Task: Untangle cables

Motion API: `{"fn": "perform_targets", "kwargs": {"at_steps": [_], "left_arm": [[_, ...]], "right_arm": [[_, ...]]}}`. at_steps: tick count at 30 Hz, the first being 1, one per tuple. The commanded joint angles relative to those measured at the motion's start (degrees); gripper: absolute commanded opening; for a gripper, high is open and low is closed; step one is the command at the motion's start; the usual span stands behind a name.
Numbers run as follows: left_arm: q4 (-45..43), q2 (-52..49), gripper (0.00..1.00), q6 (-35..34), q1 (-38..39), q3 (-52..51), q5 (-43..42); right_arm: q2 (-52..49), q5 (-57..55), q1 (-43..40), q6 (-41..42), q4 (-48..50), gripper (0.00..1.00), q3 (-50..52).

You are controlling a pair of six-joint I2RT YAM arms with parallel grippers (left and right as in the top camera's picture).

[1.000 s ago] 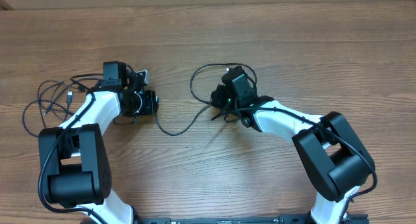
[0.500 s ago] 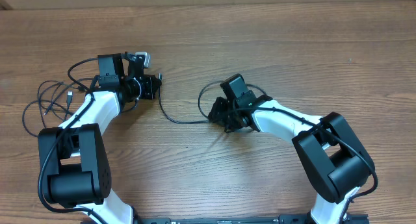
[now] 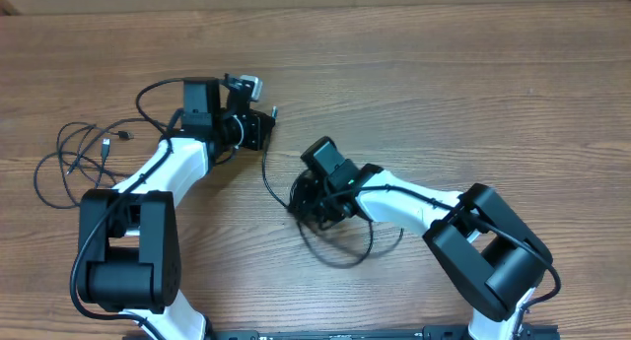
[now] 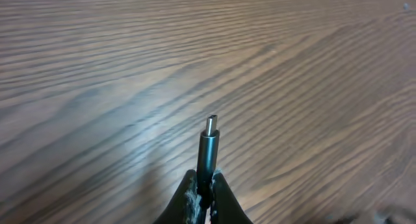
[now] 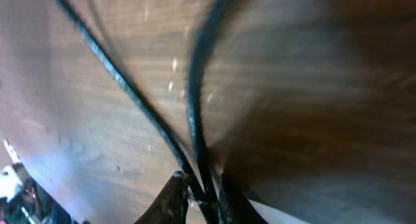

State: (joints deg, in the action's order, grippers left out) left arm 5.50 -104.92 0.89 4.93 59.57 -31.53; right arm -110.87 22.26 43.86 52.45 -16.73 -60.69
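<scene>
Left tool (image 4: 205,185), clenched on a silver plug (image 4: 209,143), holds it over the tabletop (image 3: 444,94). Its cable (image 3: 266,172) runs slantwise to the right tool (image 3: 314,204), which is clamped on two strands and nearer the slack loops (image 3: 345,249). Only overhead shows those loops; the wrist views confirm both grips.

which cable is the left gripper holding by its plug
The cable that runs across to the right gripper. Its plug is pinched in the left gripper. The tangled cords at far left lie loose, with nothing gripping them.
</scene>
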Motion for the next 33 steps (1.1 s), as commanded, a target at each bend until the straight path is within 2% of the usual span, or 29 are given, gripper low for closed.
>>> {"fn": "perform_targets", "kwargs": {"at_steps": [1, 4, 5, 6, 9, 10, 12, 17, 21, 26, 29, 33], "left_arm": [[-0.4, -0.4, 0.04, -1.2, 2.1, 0.6, -0.9], [-0.5, -0.4, 0.05, -1.1, 3.8, 0.6, -0.9], [-0.7, -0.4, 0.09, -1.1, 4.1, 0.6, -0.9], [-0.9, -0.4, 0.20, -1.2, 4.4, 0.6, -0.9], [-1.6, -0.3, 0.36, -2.5, 4.6, 0.6, -0.9], [-1.8, -0.3, 0.45, -3.9, 4.4, 0.7, -1.0], [-1.4, -0.1, 0.55, -6.9, 3.8, 1.5, -1.6], [2.8, 1.5, 0.79, -10.9, 2.1, 4.1, -6.0], [10.4, 4.4, 0.83, -12.8, 1.4, 5.1, -4.2], [24.6, 7.4, 0.84, -16.8, 1.5, 5.1, 4.1], [33.2, 7.6, 0.83, -16.8, 1.5, 5.0, 4.5], [42.7, 7.6, 0.81, -18.4, 1.9, 5.0, 4.5]], "right_arm": [[-0.9, 1.3, 1.2, -0.4, 0.4, 0.16, 0.8], [-0.9, 5.9, 1.2, -4.7, 3.2, 0.16, 0.8], [-0.9, 6.5, 1.2, -5.2, 3.7, 0.16, 0.8], [-0.9, 7.0, 1.2, -5.9, 4.1, 0.16, 0.8], [-0.9, 7.3, 1.1, -7.0, 4.2, 0.21, 0.5], [-0.8, 8.0, 0.9, -8.0, 4.2, 0.25, 0.3], [-0.1, 8.5, 0.2, -9.5, 3.1, 0.36, -0.3], [3.6, 8.1, -1.1, -12.5, 0.3, 0.57, -1.2], [7.4, 4.5, -2.0, -13.6, -2.3, 0.63, -1.4], [10.6, -2.9, -4.9, -13.8, -6.4, 0.66, -1.4], [10.6, -6.7, -7.6, -13.7, -7.8, 0.72, -1.4], [10.6, -9.5, -12.0, -13.5, -9.0, 0.75, -1.4]]}}
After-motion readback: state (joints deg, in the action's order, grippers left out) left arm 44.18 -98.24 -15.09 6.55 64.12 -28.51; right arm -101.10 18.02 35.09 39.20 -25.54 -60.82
